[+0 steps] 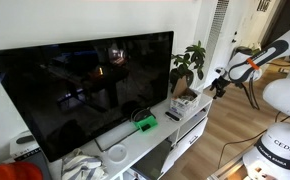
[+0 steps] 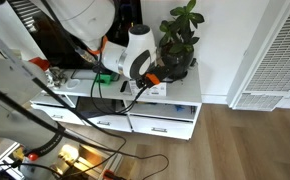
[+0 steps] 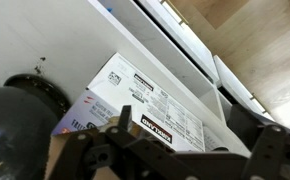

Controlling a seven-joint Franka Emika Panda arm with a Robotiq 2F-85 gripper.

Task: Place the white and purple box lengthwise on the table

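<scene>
The white and purple box (image 3: 150, 95) lies flat on the white table (image 3: 65, 35), open side up, with its purple end toward the black plant pot (image 3: 15, 110). In the wrist view my gripper (image 3: 197, 138) hovers over it with the fingers spread wide, one over the box and one past its right end, not touching it. In both exterior views the box (image 1: 185, 100) (image 2: 161, 90) sits at the plant end of the table (image 1: 135, 148) (image 2: 185, 98), and the gripper (image 1: 219, 86) (image 2: 148, 78) is close above and beside it.
A large TV (image 1: 85, 85) fills most of the table. A bright green box (image 1: 145, 124) (image 2: 105, 78) and a small black remote (image 1: 172, 116) lie in front of it. A potted plant (image 1: 190, 62) (image 2: 180, 40) stands by the box. Cables hang below the table.
</scene>
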